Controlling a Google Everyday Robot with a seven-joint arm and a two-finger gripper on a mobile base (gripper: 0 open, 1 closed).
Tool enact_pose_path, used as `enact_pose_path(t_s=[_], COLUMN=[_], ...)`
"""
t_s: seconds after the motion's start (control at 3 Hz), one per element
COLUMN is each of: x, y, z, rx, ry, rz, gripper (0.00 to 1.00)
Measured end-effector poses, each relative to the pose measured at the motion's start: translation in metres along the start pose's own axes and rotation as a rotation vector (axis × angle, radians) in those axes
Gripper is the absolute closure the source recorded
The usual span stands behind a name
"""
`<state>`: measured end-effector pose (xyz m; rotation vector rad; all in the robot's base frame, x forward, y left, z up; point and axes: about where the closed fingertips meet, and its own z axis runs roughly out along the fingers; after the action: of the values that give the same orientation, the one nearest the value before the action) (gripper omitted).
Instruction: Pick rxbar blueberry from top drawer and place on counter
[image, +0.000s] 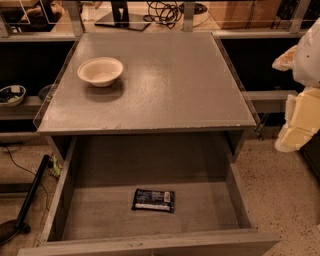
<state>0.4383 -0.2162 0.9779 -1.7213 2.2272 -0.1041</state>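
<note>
The rxbar blueberry (153, 200), a flat dark wrapper with pale text, lies flat on the floor of the top drawer (90, 212), near its middle front. The drawer is pulled fully open below the counter (170, 90), a square grey tabletop. My gripper (296, 122) is at the right edge of the view, beside the counter's right side and above the floor. It is well to the right of the drawer and apart from the bar. It holds nothing that I can see.
A white bowl (100, 71) stands on the counter's back left. A lower side shelf at the left holds a small dish (11, 95). A black pole (30, 197) leans on the floor left of the drawer. Cables (165, 10) lie behind the counter.
</note>
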Motion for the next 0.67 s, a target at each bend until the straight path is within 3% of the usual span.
enact_pose_path(t_s=[0.67], x=[-0.003], y=[0.014], z=[0.005], rx=[-0.015], ry=[-0.015], rz=[-0.013], gripper=[0.0])
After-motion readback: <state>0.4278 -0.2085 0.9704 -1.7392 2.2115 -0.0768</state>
